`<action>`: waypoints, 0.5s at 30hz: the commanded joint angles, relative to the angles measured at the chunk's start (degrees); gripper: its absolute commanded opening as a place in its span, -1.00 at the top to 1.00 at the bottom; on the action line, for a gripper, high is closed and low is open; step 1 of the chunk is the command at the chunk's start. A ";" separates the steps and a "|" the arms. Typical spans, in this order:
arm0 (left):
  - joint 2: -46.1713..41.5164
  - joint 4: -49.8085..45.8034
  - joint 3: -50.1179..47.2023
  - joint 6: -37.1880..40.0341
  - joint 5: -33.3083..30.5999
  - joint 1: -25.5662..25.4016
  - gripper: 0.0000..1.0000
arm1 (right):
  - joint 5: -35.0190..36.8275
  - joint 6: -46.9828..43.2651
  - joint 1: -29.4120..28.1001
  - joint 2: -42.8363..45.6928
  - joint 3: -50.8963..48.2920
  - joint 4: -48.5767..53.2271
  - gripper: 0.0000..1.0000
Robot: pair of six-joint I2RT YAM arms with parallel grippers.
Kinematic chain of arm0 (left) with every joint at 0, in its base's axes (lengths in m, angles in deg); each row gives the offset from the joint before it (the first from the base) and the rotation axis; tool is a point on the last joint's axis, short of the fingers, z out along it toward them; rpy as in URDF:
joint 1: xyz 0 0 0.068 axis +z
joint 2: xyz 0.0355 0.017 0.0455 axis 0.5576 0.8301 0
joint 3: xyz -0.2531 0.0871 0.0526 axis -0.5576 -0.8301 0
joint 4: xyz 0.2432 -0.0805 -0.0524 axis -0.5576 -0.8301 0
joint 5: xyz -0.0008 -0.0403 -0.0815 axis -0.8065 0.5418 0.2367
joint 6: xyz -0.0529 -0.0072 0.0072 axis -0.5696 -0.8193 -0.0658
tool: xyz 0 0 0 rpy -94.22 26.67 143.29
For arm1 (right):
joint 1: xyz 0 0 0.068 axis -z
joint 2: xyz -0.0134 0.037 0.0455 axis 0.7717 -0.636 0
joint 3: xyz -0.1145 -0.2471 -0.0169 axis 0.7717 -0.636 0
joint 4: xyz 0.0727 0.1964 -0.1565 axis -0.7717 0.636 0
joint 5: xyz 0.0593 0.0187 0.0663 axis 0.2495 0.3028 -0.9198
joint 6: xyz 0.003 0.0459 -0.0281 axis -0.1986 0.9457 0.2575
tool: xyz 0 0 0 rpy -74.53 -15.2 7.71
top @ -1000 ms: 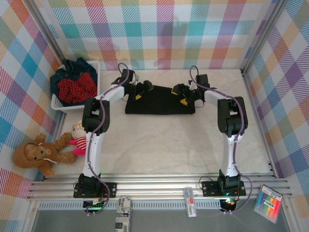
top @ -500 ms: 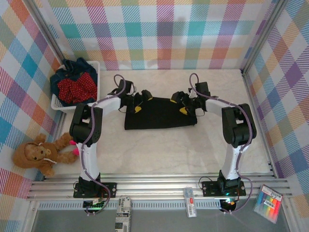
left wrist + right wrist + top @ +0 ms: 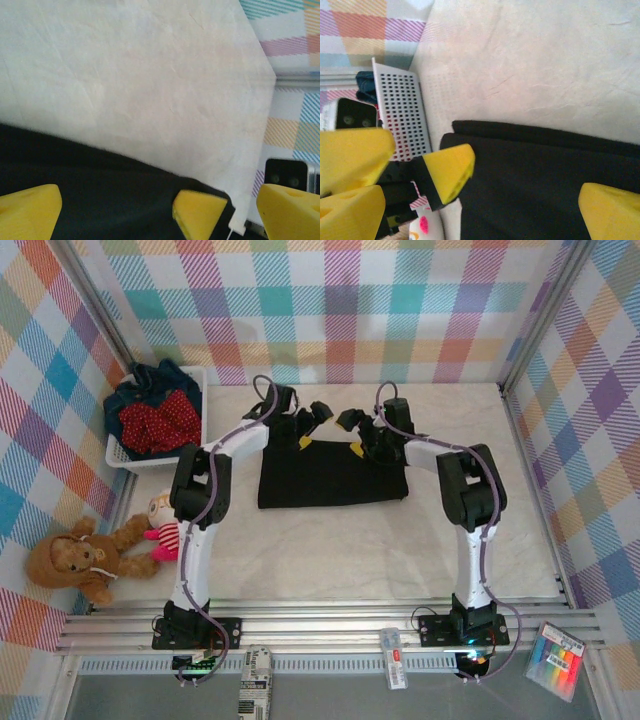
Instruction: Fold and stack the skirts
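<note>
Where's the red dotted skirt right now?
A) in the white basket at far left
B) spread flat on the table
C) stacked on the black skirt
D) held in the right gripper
A: the red dotted skirt lies in the white basket, well apart from the black skirt.

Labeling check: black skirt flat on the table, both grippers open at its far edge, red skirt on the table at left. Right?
No. Top view: the red skirt lies in the basket, not on the table. Rest holds: black skirt flat, left gripper and right gripper open at its far edge.
</note>
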 commanded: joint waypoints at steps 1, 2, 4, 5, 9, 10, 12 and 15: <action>4.06 -4.41 4.22 2.88 -2.94 0.89 -1.00 | 2.04 1.10 0.30 -2.77 1.53 -3.72 -0.98; 4.86 -6.36 4.52 3.10 -3.54 1.14 -1.00 | 2.23 0.64 0.69 -3.43 1.64 -3.73 -0.98; 6.41 -7.18 4.88 4.19 -5.22 1.69 -1.00 | 3.07 0.08 1.83 -4.36 1.11 -3.94 -0.98; 6.88 -7.81 4.82 4.89 -6.36 1.83 -1.00 | 3.46 -0.10 2.38 -4.57 0.72 -3.94 -0.98; 7.90 -9.84 3.14 8.74 -10.51 2.31 -1.00 | 3.92 -2.37 5.22 -4.50 -1.30 -2.22 -0.98; 8.06 -9.76 2.30 9.45 -10.67 2.54 -1.00 | 4.01 -3.25 5.96 -4.25 -2.01 -1.67 -0.98; 8.17 -9.39 0.69 10.38 -10.93 2.91 -1.00 | 4.19 -4.55 7.19 -3.75 -3.41 -0.62 -0.98; 8.09 -8.54 -1.56 11.35 -11.22 3.55 -1.00 | 4.08 -5.61 8.94 -2.59 -6.06 -0.57 -0.98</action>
